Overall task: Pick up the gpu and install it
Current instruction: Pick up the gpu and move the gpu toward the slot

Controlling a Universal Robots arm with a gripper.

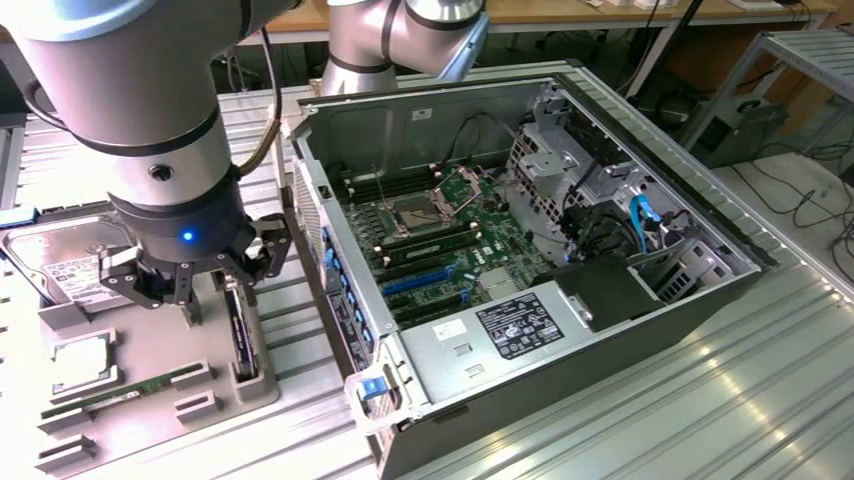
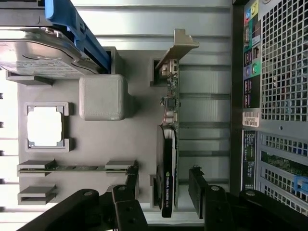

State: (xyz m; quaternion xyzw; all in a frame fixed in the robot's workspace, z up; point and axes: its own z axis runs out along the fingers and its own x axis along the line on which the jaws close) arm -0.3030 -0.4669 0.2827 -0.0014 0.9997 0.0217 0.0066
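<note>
The big grey arm (image 1: 160, 130) hides a lot of the grey plastic tray (image 1: 140, 345), so from the room the gpu (image 1: 242, 345) is just a thin dark strip. It stands on its edge in a slot at the tray's 3 o'clock side, the side nearest the open computer case (image 1: 534, 250). The tray sits at about 8 o'clock from the case on the ribbed metal bench (image 1: 667, 400). Up close, the gpu (image 2: 166, 159) shows only its edge: a thin green board, a smooth black cooler and a bent silver bracket (image 2: 179, 43). Its fan face cannot be seen. The black jaws are wide open, one on each side of the card, with a small gap on both sides and not touching it. The case's holed metal wall (image 2: 284, 72) is near one side, and a rounded grey block (image 2: 102, 96) is near the other. The shiny hard drive (image 2: 38, 57) is partly cut off.
</note>
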